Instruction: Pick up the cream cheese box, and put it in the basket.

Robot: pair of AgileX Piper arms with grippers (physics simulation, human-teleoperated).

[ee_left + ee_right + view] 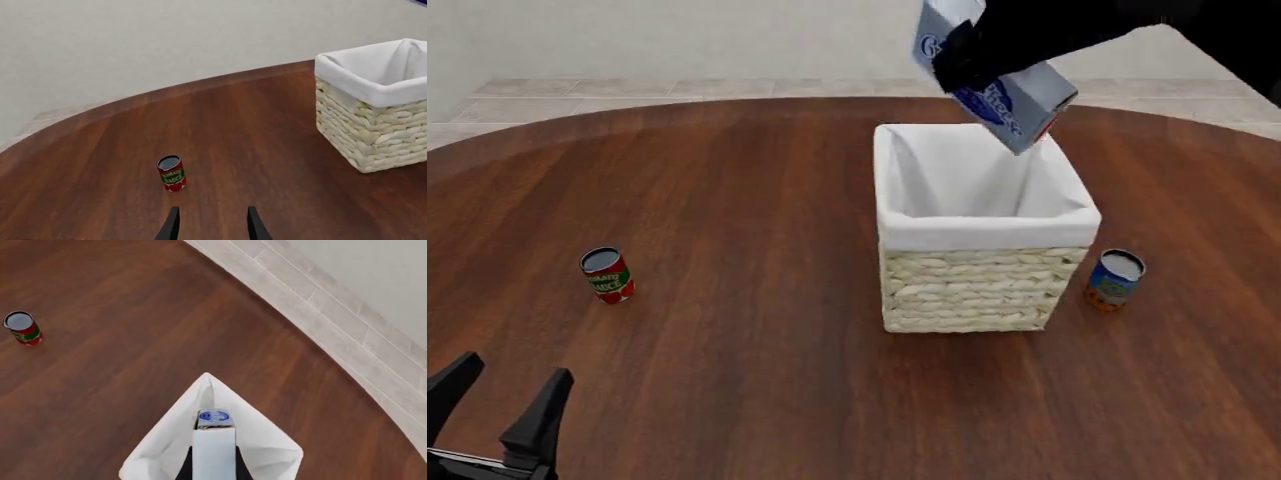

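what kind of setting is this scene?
Likely a simulated home or dining room: a round dark wood table, a wicker basket beside small food cans, pale tiled floor and plain wall behind.

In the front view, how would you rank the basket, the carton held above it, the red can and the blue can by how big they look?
1. basket
2. cream cheese box, partly hidden by the right gripper
3. red can and blue can: alike, no ranking.

Cream cheese box (1004,95) above basket (981,280)
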